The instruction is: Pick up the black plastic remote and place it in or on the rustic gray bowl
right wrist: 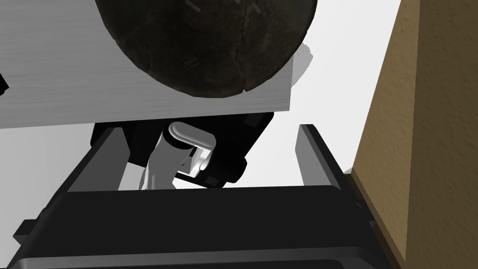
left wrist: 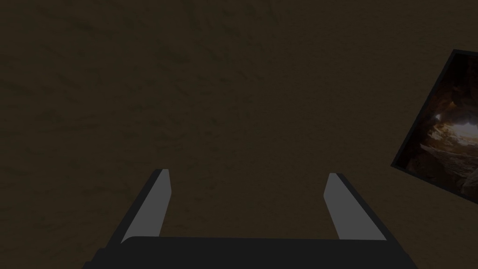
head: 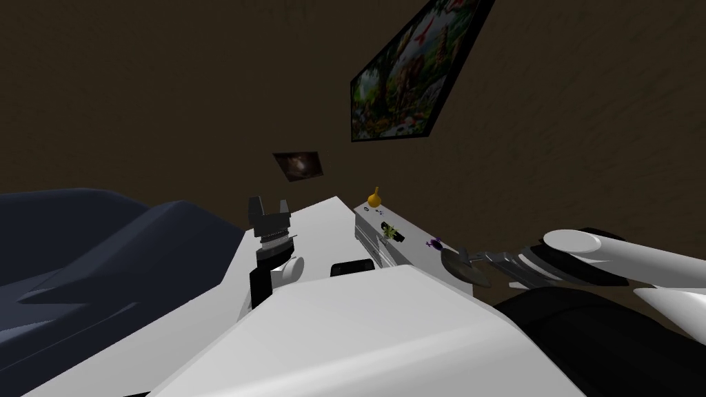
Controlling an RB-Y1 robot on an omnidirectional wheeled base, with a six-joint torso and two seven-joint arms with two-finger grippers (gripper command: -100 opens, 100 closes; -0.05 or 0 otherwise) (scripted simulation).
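Note:
A dark, rough, round bowl (head: 466,267) with a crack sits at the near end of a long light grey cabinet top (head: 414,241). In the right wrist view the bowl (right wrist: 205,42) lies just beyond my right gripper (right wrist: 210,145), which is open with nothing held between its fingers. In the head view the right gripper (head: 477,259) reaches in from the right and meets the bowl's rim. A small black object (head: 383,226), likely the remote, lies farther along the cabinet beside a green plant (head: 391,233). My left gripper (head: 269,207) is raised at centre left, open (left wrist: 247,205) and empty.
A yellow vase (head: 374,198) stands at the cabinet's far end and a small purple item (head: 434,242) lies near the bowl. Dark blue hills fill the left. A brown wall (right wrist: 434,140) runs close beside the right gripper.

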